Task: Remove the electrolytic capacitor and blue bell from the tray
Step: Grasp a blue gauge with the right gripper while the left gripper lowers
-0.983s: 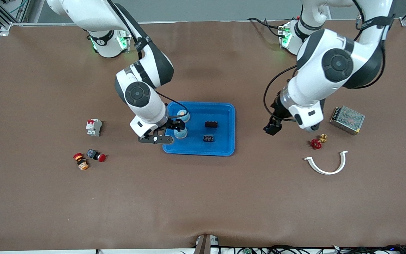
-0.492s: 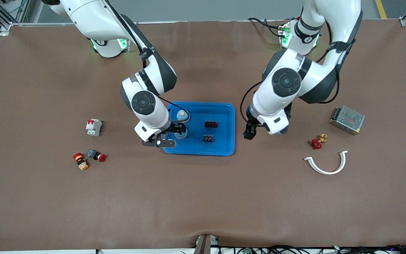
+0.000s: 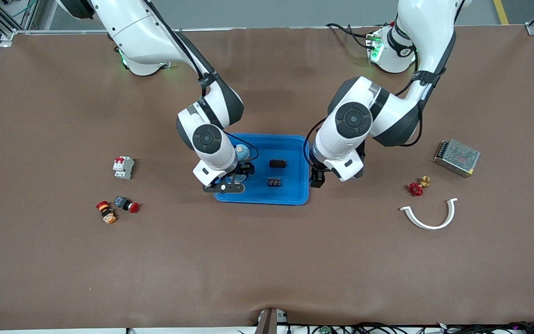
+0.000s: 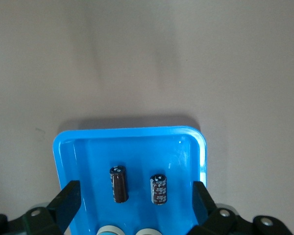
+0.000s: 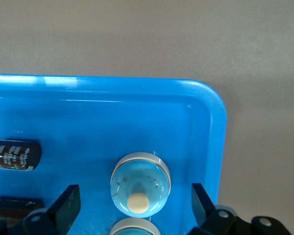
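A blue tray (image 3: pixel 290 150) in the middle of the table holds two black capacitors (image 3: pixel 277 163) (image 3: pixel 274 182) and light blue dome bells (image 3: pixel 242 150). My right gripper (image 3: pixel 241 172) hangs open over the tray's end toward the right arm. In the right wrist view one bell (image 5: pixel 140 176) sits between its fingers (image 5: pixel 68 205), and a second bell (image 5: pixel 135 226) lies beside it. My left gripper (image 3: pixel 315 178) hangs open over the tray's rim toward the left arm's end. The left wrist view shows both capacitors (image 4: pixel 119 183) (image 4: pixel 158 189) lying between its spread fingers (image 4: pixel 203 200), untouched.
Toward the right arm's end lie a white circuit breaker (image 3: pixel 123 167) and two push buttons (image 3: pixel 117 205). Toward the left arm's end are a metal mesh box (image 3: pixel 456 157), a red valve (image 3: pixel 417 187) and a white curved clip (image 3: pixel 429 215).
The left arm swung from beside the mesh box to the tray's rim. The right gripper shifted farther over the tray's bells. Both stayed open.
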### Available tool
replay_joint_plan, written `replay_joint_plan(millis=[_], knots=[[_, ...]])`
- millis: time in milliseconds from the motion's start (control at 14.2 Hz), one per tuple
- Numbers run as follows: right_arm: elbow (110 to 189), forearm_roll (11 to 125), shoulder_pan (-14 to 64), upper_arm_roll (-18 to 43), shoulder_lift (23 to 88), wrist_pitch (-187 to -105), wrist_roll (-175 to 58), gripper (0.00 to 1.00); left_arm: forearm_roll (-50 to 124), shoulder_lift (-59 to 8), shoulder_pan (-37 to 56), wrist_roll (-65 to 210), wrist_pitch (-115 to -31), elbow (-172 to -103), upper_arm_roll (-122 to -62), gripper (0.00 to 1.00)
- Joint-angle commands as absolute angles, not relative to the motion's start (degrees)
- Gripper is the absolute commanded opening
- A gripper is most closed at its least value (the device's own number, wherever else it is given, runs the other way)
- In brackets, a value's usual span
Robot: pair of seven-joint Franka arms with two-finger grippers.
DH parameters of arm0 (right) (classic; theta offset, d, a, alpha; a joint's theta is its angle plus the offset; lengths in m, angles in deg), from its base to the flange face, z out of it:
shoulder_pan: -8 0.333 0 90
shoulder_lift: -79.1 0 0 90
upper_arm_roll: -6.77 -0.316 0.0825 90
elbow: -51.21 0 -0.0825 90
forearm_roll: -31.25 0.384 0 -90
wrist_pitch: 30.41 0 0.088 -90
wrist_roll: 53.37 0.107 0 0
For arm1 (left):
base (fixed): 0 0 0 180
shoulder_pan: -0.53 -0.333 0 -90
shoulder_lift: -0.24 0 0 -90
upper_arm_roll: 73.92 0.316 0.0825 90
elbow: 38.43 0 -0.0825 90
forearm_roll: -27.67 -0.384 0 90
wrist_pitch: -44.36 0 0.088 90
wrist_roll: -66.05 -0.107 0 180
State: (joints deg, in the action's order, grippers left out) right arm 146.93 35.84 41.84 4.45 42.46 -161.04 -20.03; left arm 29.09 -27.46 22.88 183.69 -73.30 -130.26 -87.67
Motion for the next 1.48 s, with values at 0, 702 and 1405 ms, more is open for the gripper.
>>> replay_joint_plan(millis=[0, 702, 1405], knots=[[146.6, 35.4, 42.6, 5.2, 41.8, -161.7, -19.2, 1.0, 27.7, -30.8, 24.8, 187.6, -73.7, -126.8, -87.4, 1.0], [148.5, 35.2, 43.5, 5.2, 40.4, -164.6, -19.2, 1.0, 24.8, -39.6, 30.3, 196.0, -77.8, -122.2, -86.9, 1.0], [151.1, 35.2, 43.7, 5.2, 40.3, -168.8, -19.3, 1.0, 21.1, -46.1, 31.3, 194.5, -82.3, -117.5, -86.8, 1.0]])
